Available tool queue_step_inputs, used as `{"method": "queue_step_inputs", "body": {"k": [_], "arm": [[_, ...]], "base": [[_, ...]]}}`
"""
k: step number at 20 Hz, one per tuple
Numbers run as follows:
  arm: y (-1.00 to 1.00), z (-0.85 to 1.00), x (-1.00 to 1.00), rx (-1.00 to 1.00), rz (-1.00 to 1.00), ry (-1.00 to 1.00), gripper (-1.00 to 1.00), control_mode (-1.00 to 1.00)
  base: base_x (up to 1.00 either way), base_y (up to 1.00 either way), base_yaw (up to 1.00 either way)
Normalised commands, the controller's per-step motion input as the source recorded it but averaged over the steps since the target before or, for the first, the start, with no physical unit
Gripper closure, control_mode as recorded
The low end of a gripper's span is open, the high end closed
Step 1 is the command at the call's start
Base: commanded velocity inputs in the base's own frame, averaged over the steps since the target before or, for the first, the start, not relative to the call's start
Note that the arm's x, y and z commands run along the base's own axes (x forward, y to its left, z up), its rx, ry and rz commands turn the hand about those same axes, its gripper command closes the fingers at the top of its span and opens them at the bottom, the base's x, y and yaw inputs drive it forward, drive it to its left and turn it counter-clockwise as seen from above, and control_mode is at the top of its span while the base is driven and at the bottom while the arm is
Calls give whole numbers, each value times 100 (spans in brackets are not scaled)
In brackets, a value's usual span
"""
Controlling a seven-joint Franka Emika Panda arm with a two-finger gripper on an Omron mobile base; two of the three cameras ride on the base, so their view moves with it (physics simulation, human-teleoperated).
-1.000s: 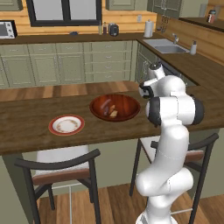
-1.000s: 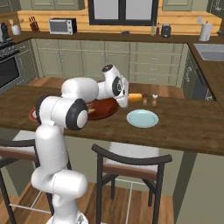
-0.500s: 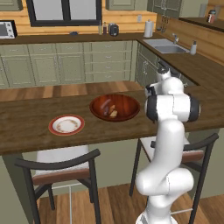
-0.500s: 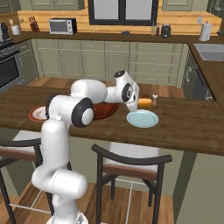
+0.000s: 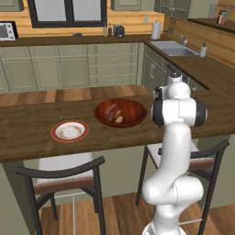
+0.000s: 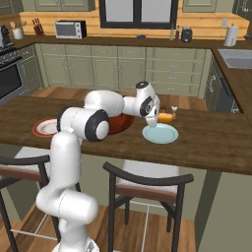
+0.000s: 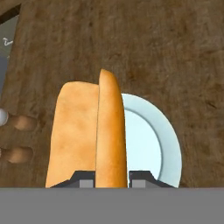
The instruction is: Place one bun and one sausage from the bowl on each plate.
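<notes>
My gripper (image 6: pixel 157 118) is shut on the yellow-orange bun (image 6: pixel 166 117), holding it a little above the pale teal plate (image 6: pixel 160 134). In the hand view the bun (image 7: pixel 89 135) stands between my gripper's (image 7: pixel 112 177) fingertips, with the teal plate (image 7: pixel 155 144) beneath and to its right. The brown wooden bowl (image 5: pixel 142 111) sits mid-counter and holds two dark sausages (image 5: pixel 110 110) and a tan bun (image 5: pixel 119 118). The white plate with a red-brown rim (image 5: pixel 55 133) lies left of the bowl, with nothing on it. My arm hides much of the bowl (image 6: pixel 123 126) in the right base view.
Two small shakers (image 7: pixel 19 123) stand on the counter beside the teal plate, and one shaker (image 6: pixel 173 108) shows behind the bun. Two stools (image 5: pixel 64 176) stand along the counter's near edge. A sink (image 5: pixel 176 51) is on the far right counter.
My gripper has swung right with the yellow-orange bun, from beside the bowl to above the teal plate. The bowl and plates have not moved.
</notes>
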Motion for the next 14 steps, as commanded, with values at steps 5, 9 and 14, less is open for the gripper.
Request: {"method": "queue_step_inputs", "body": {"k": [5,9,14], "arm": [[0,-34,20,0,0,0,100,-100],[0,-32,26,0,0,0,100,-100],[0,-17,23,0,0,0,100,-100]], "base": [[0,0,0],[0,0,0],[0,0,0]]}}
